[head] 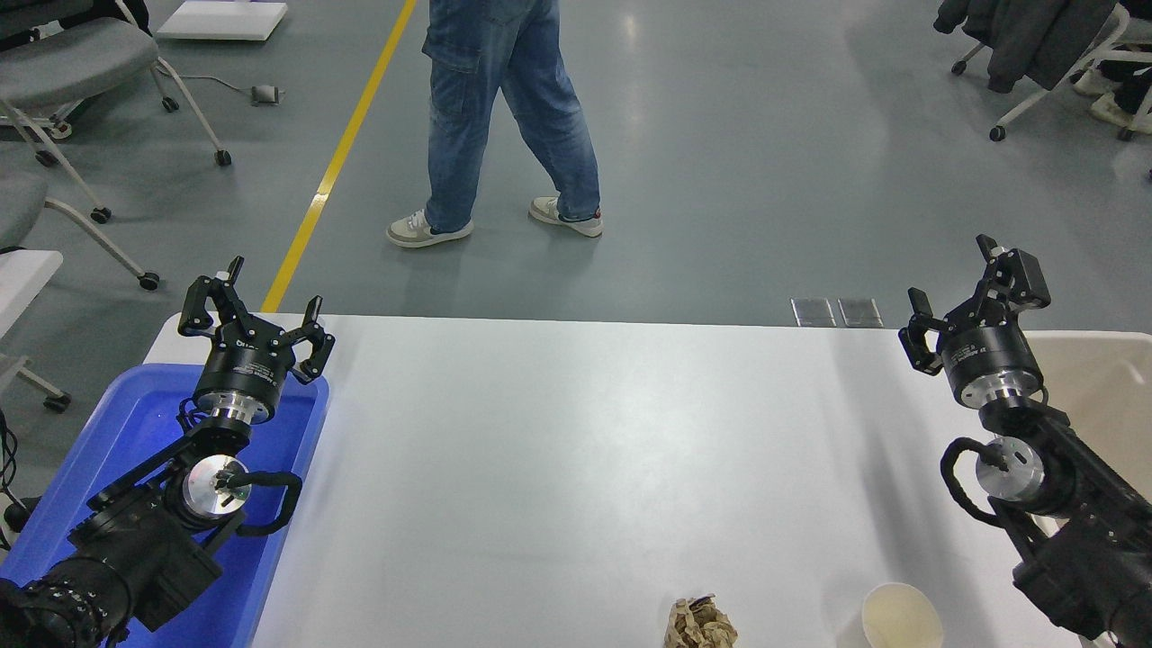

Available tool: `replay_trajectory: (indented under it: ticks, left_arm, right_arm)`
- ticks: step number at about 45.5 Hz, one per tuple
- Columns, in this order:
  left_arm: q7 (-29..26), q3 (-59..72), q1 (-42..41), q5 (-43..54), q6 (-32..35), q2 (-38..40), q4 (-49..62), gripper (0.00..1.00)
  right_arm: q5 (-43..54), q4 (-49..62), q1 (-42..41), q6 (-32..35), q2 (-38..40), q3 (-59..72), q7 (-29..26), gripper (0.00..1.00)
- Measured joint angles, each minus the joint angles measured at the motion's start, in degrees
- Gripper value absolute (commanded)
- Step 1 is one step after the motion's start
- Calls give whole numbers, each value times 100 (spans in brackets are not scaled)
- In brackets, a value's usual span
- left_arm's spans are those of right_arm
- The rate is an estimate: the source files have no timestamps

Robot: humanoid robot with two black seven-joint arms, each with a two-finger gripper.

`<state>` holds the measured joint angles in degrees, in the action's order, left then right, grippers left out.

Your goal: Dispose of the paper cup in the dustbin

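Note:
The paper cup (901,617) stands upright at the table's near edge on the right, cream-white with a pale yellowish inside. The beige dustbin (1102,382) sits at the far right, partly hidden behind my right arm. My right gripper (954,288) is open and empty, raised near the table's far right edge, well beyond the cup and just left of the dustbin. My left gripper (252,306) is open and empty, parked over the blue tub at the left.
A crumpled brown paper ball (700,624) lies at the near edge, left of the cup. A bright blue plastic tub (135,432) stands at the table's left end. A person in jeans (504,117) walks on the floor beyond the table. Chairs stand far left and far right.

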<state>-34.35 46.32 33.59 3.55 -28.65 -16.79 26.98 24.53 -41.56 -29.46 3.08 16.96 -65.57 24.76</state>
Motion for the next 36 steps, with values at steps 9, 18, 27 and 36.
replay_trajectory:
  ticks: [9,18,27,36]
  left_arm:
    - [0,0,0,0,0,0,0,100]
    - [0,0,0,0,0,0,0,100]
    - [0,0,0,0,0,0,0,100]
    - [0,0,0,0,0,0,0,100]
  right_arm:
    - [0,5,1,0,0,0,0,99]
    - [0,5,14,0,-6,0,0,99]
    - [-2,0,15,18,-8,0,0,99]
    - [-2,-10,12,25,-7,0,0,99]
